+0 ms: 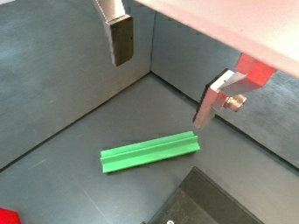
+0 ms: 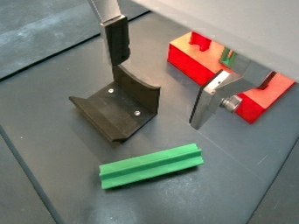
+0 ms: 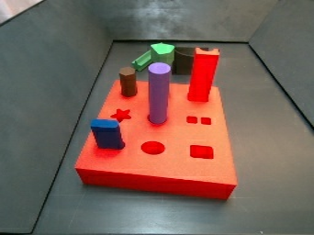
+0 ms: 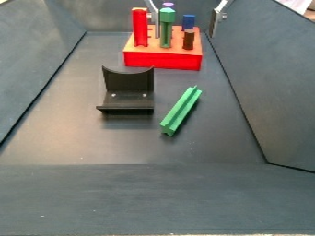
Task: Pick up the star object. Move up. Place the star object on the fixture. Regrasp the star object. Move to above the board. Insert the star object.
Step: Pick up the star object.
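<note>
The star object [image 2: 152, 164], a long green rod, lies flat on the dark floor; it also shows in a wrist view [image 1: 149, 151] and in a side view [image 4: 180, 109]. My gripper [image 2: 159, 93] hangs above it, open and empty, with nothing between the silver fingers [image 1: 121, 39]. The fixture [image 2: 117, 109] stands beside the rod, and also shows in a side view [image 4: 125, 92]. The red board [image 3: 160, 161] lies beyond it, with an open star hole [image 3: 120, 115]. The board also shows in a side view [image 4: 160, 59].
On the board stand a purple cylinder [image 3: 159, 92], a tall red pillar [image 3: 203, 73], a brown cylinder [image 3: 128, 83], a blue block [image 3: 106, 133] and a bright-green polygon piece [image 3: 160, 55]. Dark walls [image 4: 240, 83] enclose the floor.
</note>
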